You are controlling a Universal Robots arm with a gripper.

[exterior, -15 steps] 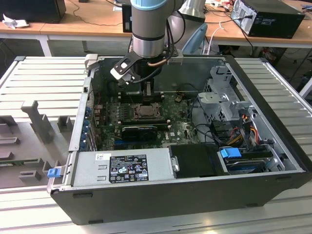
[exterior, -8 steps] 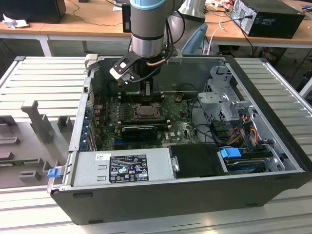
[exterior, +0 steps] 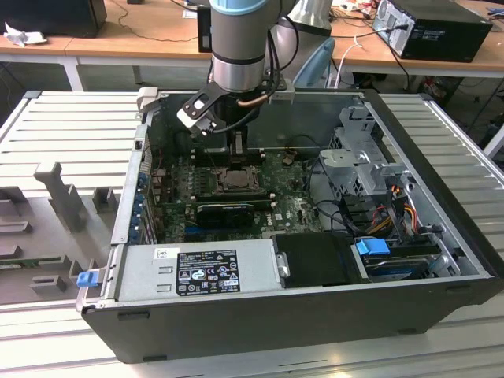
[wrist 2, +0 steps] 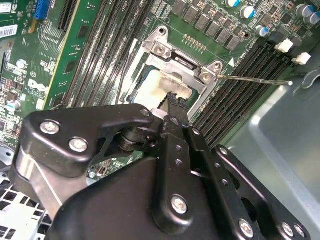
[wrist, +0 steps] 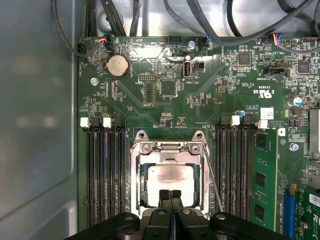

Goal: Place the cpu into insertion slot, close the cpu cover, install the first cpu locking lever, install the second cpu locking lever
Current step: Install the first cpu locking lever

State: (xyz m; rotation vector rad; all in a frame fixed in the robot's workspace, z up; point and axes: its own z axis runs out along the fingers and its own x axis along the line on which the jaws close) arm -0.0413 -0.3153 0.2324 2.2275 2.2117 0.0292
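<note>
The cpu (wrist: 172, 177) lies in the insertion slot (exterior: 235, 178) on the green board, its pale metal face (wrist 2: 159, 86) showing through a square window. The silver cpu cover (wrist: 170, 148) lies down flat around it, hinge end (wrist 2: 182, 65) toward the board's middle. A thin wire locking lever (wrist: 213, 175) runs along one side of the socket; in the second wrist view this lever (wrist 2: 255, 80) sticks out free over the memory slots. My gripper (wrist: 170, 196) hangs just above the chip's near edge, fingers pressed together and holding nothing; it also appears in the other views (wrist 2: 172, 102) (exterior: 236, 148).
Black memory slots (wrist: 105, 175) flank the socket, with a green memory module (wrist: 262, 175) on one side. A long black card (exterior: 224, 213) lies in front of the socket, a grey power supply (exterior: 197, 268) nearer. The case wall (wrist: 35, 125) and a drive cage (exterior: 362, 157) hem the board.
</note>
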